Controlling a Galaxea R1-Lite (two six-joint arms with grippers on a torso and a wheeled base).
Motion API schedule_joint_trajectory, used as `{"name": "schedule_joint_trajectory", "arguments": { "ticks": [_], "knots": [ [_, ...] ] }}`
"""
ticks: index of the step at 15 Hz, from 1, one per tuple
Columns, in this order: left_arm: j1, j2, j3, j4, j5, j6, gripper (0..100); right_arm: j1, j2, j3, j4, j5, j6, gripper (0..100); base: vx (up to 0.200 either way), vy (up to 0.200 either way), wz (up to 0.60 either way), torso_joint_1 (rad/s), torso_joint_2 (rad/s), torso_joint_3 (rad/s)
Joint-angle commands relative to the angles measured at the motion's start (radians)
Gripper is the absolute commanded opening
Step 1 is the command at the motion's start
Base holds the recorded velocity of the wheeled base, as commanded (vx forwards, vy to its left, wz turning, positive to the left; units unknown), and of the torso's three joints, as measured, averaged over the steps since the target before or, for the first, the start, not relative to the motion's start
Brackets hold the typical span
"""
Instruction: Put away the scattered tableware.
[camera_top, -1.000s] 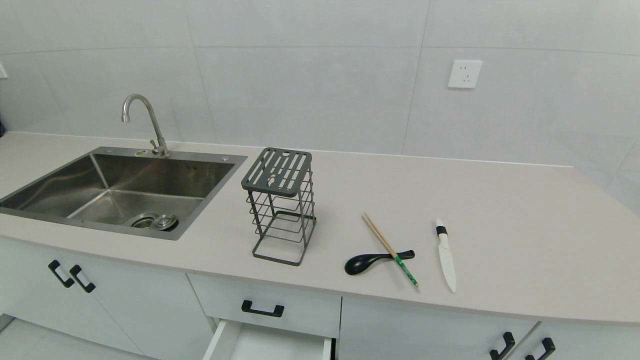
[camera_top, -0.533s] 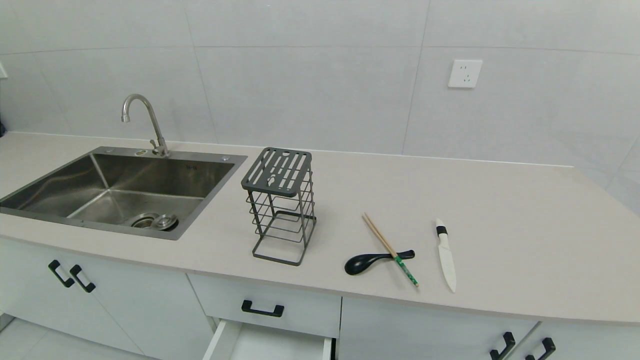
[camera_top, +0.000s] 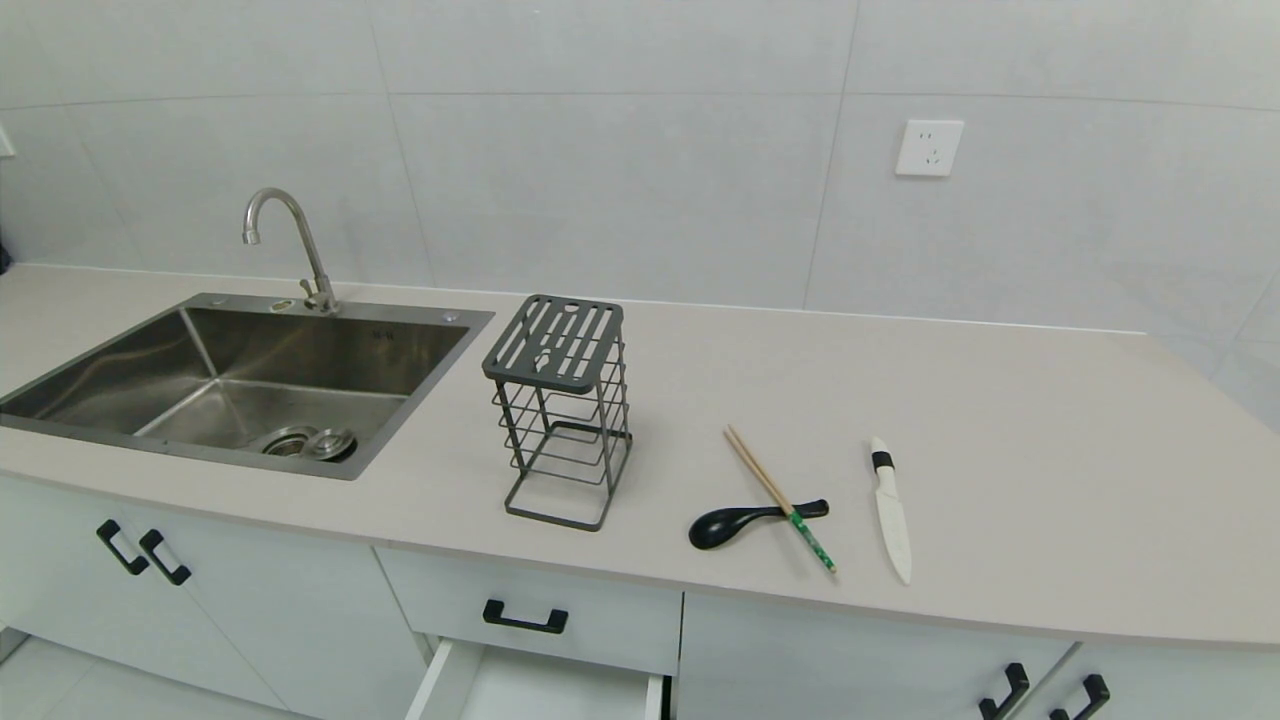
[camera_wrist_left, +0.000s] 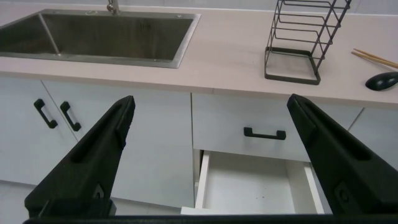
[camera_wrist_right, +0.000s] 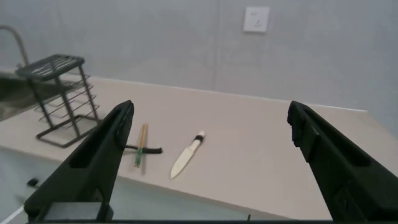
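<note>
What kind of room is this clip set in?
Most likely a kitchen: a steel sink with a faucet set in a counter, with a spoon, chopsticks and a knife lying on it.

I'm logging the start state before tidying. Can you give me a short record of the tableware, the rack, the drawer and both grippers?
rack: dark wire, upright on the counter, right of the sink
spoon: black, flat near the counter's front edge
chopsticks: pair, lying across the spoon's handle
knife: white with a black band, flat, apart from the others, on their right
drawer: lower one, pulled open below the rack
left gripper: open, holding nothing
right gripper: open, holding nothing
</note>
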Motion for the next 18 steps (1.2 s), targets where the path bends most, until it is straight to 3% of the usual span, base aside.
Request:
{"name": "schedule_joint_trajectory", "arguments": {
  "ticks": [1, 4, 10, 14, 18],
  "knots": [
    [0.0, 0.001, 0.0, 0.0, 0.0, 0.0, 100, 0.099, 0.288, 0.044, 0.004, 0.049, -0.003, 100, 0.0, 0.0, 0.0, 0.0, 0.0, 0.0],
    [0.0, 0.001, 0.0, 0.0, 0.0, 0.0, 100, 0.185, 0.464, 0.037, 0.003, 0.045, -0.008, 100, 0.0, 0.0, 0.0, 0.0, 0.0, 0.0],
    [0.0, 0.001, 0.0, 0.0, 0.0, 0.0, 100, 0.26, 0.662, 0.031, 0.0, 0.043, -0.011, 100, 0.0, 0.0, 0.0, 0.0, 0.0, 0.0],
    [0.0, 0.001, 0.0, 0.0, 0.0, 0.0, 100, 0.261, 0.881, -0.078, -0.005, 0.045, -0.011, 100, 0.0, 0.0, 0.0, 0.0, 0.0, 0.0],
    [0.0, 0.001, 0.0, 0.0, 0.0, 0.0, 100, 0.329, 1.007, -0.154, -0.003, 0.042, -0.012, 100, 0.0, 0.0, 0.0, 0.0, 0.0, 0.0]
  ]
}}
